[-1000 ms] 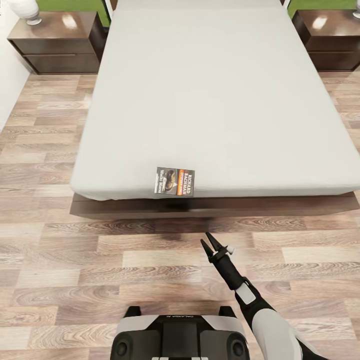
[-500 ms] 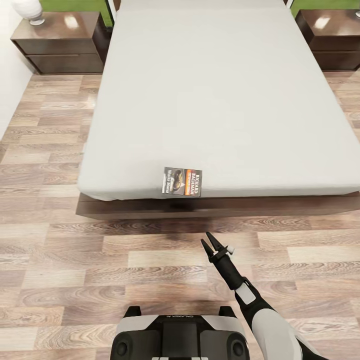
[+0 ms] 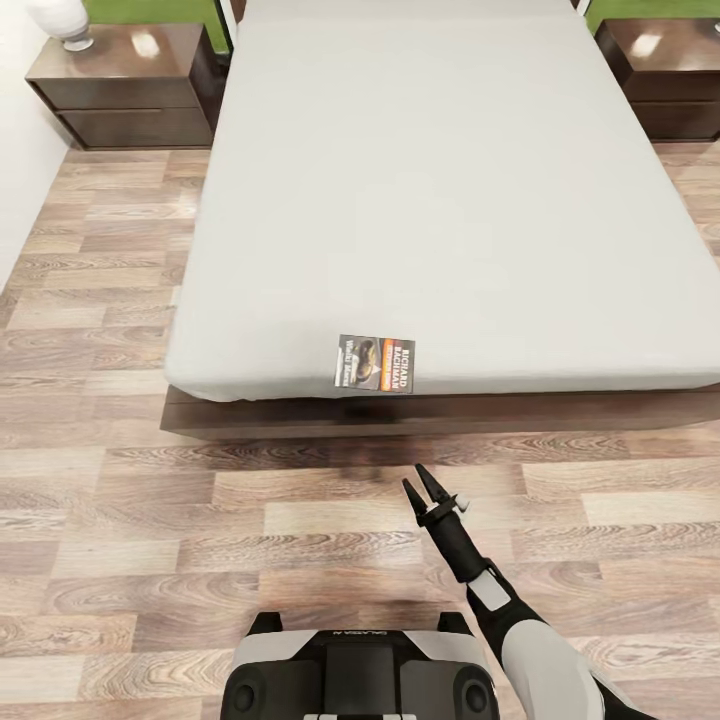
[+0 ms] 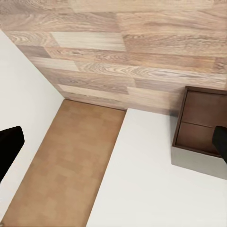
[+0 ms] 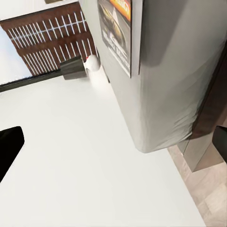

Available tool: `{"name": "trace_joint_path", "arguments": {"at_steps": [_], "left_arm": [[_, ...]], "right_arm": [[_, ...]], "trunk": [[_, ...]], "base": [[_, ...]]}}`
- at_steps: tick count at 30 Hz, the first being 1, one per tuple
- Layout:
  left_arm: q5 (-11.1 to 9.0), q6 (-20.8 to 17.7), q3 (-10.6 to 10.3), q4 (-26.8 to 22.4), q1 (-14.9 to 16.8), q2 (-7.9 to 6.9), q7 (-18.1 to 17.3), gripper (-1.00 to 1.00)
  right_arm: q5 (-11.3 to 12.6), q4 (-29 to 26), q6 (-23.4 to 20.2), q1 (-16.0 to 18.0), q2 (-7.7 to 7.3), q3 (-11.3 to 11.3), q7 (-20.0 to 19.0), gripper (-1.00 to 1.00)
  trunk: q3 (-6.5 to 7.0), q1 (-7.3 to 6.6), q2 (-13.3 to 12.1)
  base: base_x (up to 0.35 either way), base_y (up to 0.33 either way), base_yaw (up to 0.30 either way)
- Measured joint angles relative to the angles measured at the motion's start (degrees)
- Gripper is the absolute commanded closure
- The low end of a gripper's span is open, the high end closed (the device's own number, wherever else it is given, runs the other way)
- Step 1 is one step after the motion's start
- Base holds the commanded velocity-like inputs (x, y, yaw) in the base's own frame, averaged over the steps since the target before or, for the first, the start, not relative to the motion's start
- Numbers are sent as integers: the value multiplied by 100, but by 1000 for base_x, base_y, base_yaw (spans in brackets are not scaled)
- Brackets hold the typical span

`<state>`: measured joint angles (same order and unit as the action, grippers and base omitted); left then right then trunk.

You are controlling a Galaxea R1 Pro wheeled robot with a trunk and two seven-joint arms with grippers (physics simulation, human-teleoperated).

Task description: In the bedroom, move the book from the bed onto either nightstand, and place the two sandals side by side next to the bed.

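1. My right gripper [image 3: 426, 488], a slim black two-fingered pincer on a white and grey arm, hung over the brown wood-plank floor [image 3: 120, 520] with its fingers spread in a narrow V and nothing between them.
2. It pointed toward the foot of the bed and stood apart from it, a strip of bare floor between its tips and the frame.
3. In the right wrist view I saw only the dark edges of its fingertips [image 5: 9, 146] at the picture's sides, set wide apart.
4. The left gripper [image 4: 113, 151] showed in its own wrist view the same way, one dark fingertip at each side and a wide gap between, holding nothing.
5. Just beyond the right gripper, slightly to its left, the small thin paperback book with a dark cover and orange band [image 3: 376, 363] lay flat on the near edge of the mattress.
6. The large low bed with a plain light-grey mattress [image 3: 440, 180] rested on a dark brown wooden platform frame [image 3: 300, 415].
7. At the far left stood a dark brown glossy two-drawer nightstand [image 3: 125, 85] with a white rounded object [image 3: 62, 18] on top.
8. Another dark brown nightstand [image 3: 665, 75] stood at the far right, beside the bed's head.
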<state>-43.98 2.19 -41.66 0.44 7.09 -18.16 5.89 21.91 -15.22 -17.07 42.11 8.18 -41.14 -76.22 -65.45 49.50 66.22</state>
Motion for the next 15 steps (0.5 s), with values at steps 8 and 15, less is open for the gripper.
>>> {"name": "trace_joint_path", "arguments": {"at_steps": [8, 15], "left_arm": [[12, 29, -4, 3, -3, 3, 0, -100], [19, 36, -5, 9, -4, 4, 0, -100]], "right_arm": [[74, 30, 7, 0, 5, -3, 1, -100], [191, 30, 17, 0, 6, 0, 0, -100]], "trunk": [[0, 0, 0], [0, 0, 0]], "base": [[0, 7, 0], [0, 1, 0]]}}
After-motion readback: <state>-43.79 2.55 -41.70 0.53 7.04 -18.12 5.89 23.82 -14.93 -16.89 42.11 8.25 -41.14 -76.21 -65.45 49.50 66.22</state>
